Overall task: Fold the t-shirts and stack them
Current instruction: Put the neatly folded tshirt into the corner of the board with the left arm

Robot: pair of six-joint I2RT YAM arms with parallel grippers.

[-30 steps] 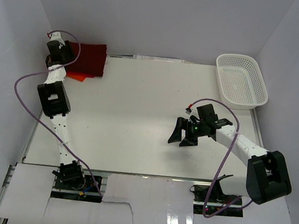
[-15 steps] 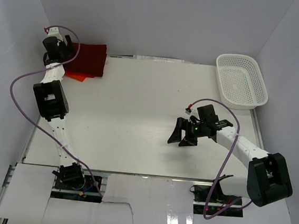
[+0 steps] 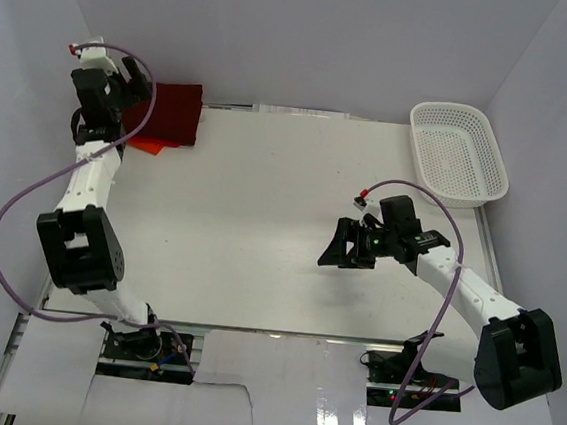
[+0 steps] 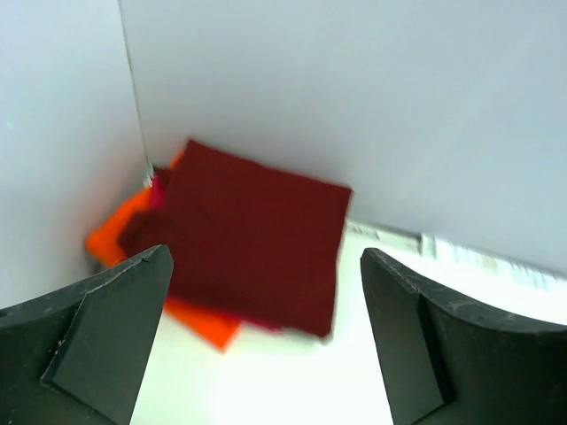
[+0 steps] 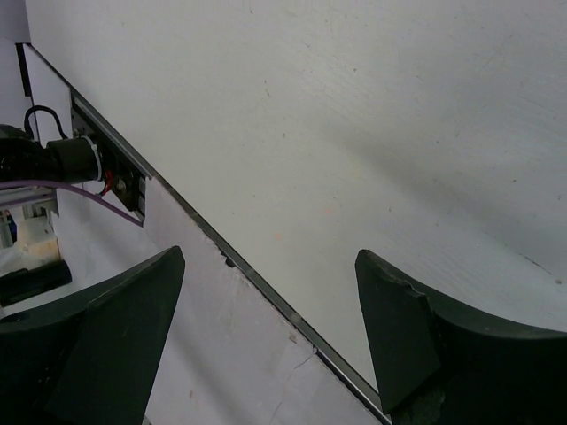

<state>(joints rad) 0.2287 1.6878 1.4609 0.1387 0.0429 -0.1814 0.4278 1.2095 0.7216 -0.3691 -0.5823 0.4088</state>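
The maroon t-shirt [image 4: 252, 239] is seen folded atop the orange t-shirt [image 4: 115, 237] in the counter's [image 3: 265, 191] far left corner; the left tool [image 4: 266, 255] is held released near them, the right tool [image 3: 343, 252] released mid-counter

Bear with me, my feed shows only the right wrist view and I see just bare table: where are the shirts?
Observer: In the far left corner of the table, with the maroon t-shirt folded on top.
Operator: Anything under it?
Observer: The orange t-shirt sticks out from beneath it.
Operator: Is the left arm holding one?
Observer: No, the left gripper is open, holding nothing and pointed at those shirts.
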